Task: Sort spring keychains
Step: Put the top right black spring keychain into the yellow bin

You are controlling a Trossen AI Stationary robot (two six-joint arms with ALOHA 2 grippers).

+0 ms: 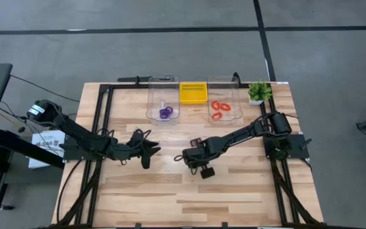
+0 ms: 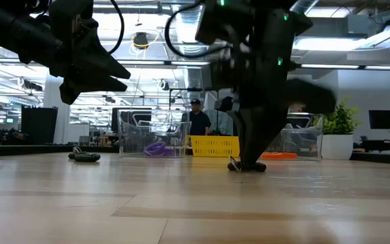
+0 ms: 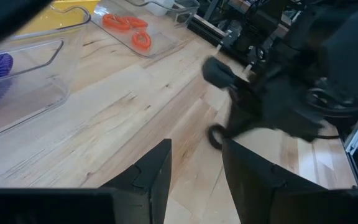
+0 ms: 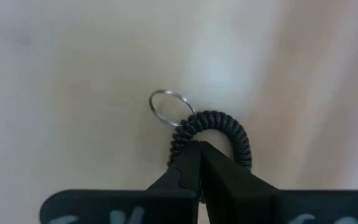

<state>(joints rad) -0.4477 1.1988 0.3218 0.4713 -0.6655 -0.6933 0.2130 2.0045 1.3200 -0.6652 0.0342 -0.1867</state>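
A black spring keychain [image 4: 219,124] with a metal split ring [image 4: 166,106] is at mid-table, and my right gripper [image 4: 199,149] is shut on it. In the high view that gripper [image 1: 187,157] reaches in from the right. My left gripper [image 1: 149,151] hovers open just left of it, raised above the table [image 2: 107,71], and looks at the same keychain [image 3: 216,135]. Purple keychains [image 1: 165,112] lie in the left clear bin. Orange-red keychains [image 1: 218,109] lie in the right clear bin. Another small black item [image 2: 85,156] lies on the table. My right gripper pinches the black keychain's coil [image 4: 188,134] between its two fingers, at the stretch of coil beside the split ring. The fingers come from above, pointing down. In the low view the keychain [image 2: 246,166] is at the table's surface under the fingertips.
Two clear bins [image 1: 161,83] [image 1: 224,81] stand at the far edge with a yellow basket [image 1: 194,92] between them. A small potted plant [image 1: 258,91] is at the far right corner. Bare wood lies toward the near edge. A person [image 2: 196,118] stands beyond the table.
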